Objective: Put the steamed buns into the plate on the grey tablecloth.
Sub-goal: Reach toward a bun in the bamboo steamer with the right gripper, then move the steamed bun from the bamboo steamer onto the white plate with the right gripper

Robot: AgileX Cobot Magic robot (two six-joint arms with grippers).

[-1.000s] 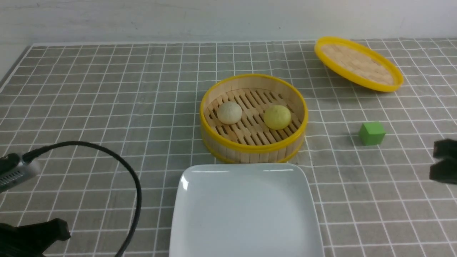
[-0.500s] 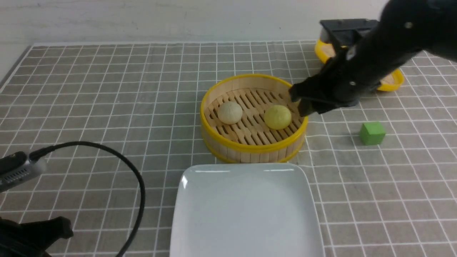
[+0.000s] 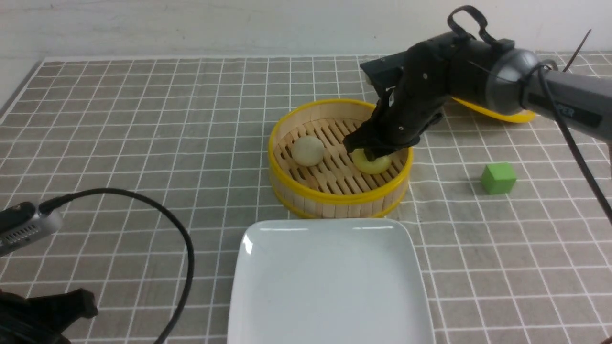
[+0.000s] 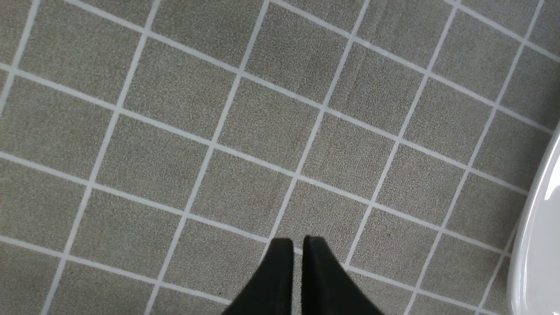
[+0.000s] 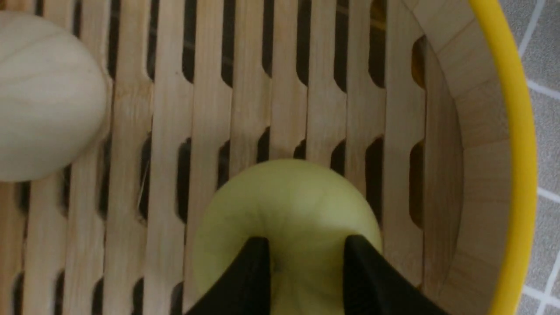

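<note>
R gripper (image 5: 306, 245) on yellow bun (image 5: 284, 197) in steamer (image 3: 334, 203), grip unclear, L gripper (image 4: 297, 243) clenched

The right arm (image 3: 478, 71), one second earlier only a dark shape at the right edge of the front view, has swung in across the cloth and come down into the steamer basket (image 3: 334, 203). The right gripper (image 3: 375, 155) now rests with its fingertips parted on top of the pale yellow bun (image 3: 377, 166). The arm now hides most of the lid (image 3: 497, 115).
</note>
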